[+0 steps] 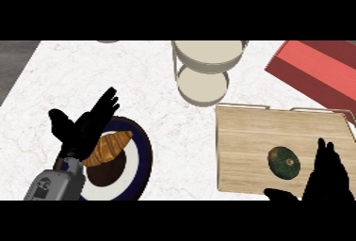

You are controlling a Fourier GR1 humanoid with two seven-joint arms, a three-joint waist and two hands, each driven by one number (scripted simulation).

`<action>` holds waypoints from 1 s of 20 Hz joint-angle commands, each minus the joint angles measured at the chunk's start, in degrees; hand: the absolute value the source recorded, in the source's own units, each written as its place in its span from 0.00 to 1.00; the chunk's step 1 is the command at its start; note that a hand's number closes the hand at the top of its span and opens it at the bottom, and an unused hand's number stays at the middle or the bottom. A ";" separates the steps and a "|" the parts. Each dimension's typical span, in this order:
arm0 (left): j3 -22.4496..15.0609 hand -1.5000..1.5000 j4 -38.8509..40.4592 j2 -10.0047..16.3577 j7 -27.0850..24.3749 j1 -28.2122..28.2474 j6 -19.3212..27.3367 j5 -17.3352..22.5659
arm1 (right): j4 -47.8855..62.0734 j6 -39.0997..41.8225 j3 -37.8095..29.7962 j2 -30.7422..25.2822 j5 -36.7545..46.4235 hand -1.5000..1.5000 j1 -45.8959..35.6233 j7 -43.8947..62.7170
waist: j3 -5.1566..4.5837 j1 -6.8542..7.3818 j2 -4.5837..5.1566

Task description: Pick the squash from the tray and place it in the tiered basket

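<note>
1. While the squash (284, 162) lies on the tray (246, 141) with no hand closed on it, the step in hand reads as the approach to the pick; nothing is lifted yet.
2. Squash: dark green and rounded, near the tray's middle, a little toward the near edge. The wooden tray sits at the bench's near right edge.
3. Right hand (328, 181): at the tray's near right corner, just beside the squash. Its fingers are straight and apart, pointing away from the robot, and the thumb is spread toward the left, below the squash. A narrow gap seems to remain, so no contact can be confirmed.
4. Next move, as a judgement: the right hand needs to shift left over the squash and curl fingers and thumb round it. A rounded body may roll on the flat wood, so the closing should come from both sides at once.
5. Tiered basket (207, 52): cream round tiers at the bench's far edge, close to the tray's far left corner. The carry will run away from the robot and leftward, and must rise over the tray's far rail.
6. Left hand (83, 128): open, fingers up, resting over the left rim of a dark-rimmed plate (141, 162) that bears a croissant (110, 147), near the bench's near left edge.
7. Bench (125, 70): white, faintly veined. A red box (316, 70) lies at the far right corner. Grey floor (14, 61) shows past the left edge.
</note>
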 commanded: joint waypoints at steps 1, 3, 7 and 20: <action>0.10 0.50 3.37 -1.91 -3.68 0.72 0.37 -2.90 | 4.59 -6.23 1.02 1.59 0.22 0.00 1.90 -3.37 | 0.02 -0.10 0.04; 1.73 0.50 0.93 -0.65 -0.91 -0.40 -1.04 -1.75 | 6.06 -2.29 -5.29 0.49 -4.48 0.00 -3.87 -3.41 | 0.02 0.06 0.04; -0.38 0.50 0.73 -3.37 -2.20 0.83 -0.37 -4.09 | 12.06 -6.85 -6.57 1.37 -4.45 0.00 -4.39 -6.48 | 0.02 0.06 0.04; 0.96 0.50 -1.22 -3.87 0.03 2.03 -1.36 -4.43 | 18.36 -6.83 -6.97 -1.38 -9.09 1.00 -7.64 -18.43 | 0.02 0.21 0.05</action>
